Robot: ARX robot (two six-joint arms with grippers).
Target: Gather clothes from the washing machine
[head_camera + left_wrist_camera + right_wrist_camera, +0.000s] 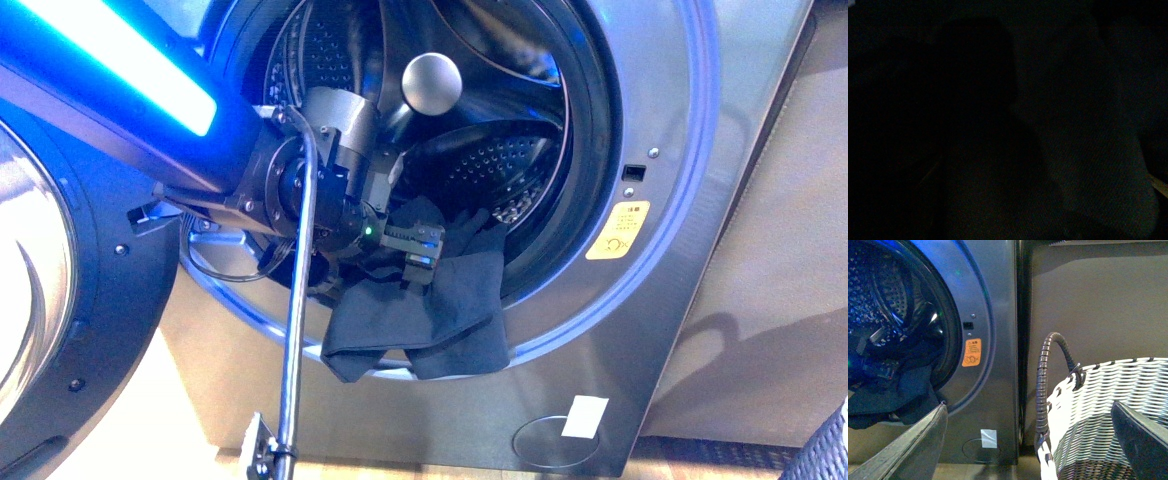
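My left gripper (418,250) is buried in the clothes (440,320) draped over the lip of the washing machine (700,260) (grip unreadable; that wrist view is dark); I'd pull out slowly, clear of the rim; right gripper (1030,440) gapes empty beside the basket (1108,390).

We see our left gripper (418,248) at the mouth of the washing machine (690,250), open among the dark clothes (430,320), which drape over the opening's lower rim beside the open door (60,300).
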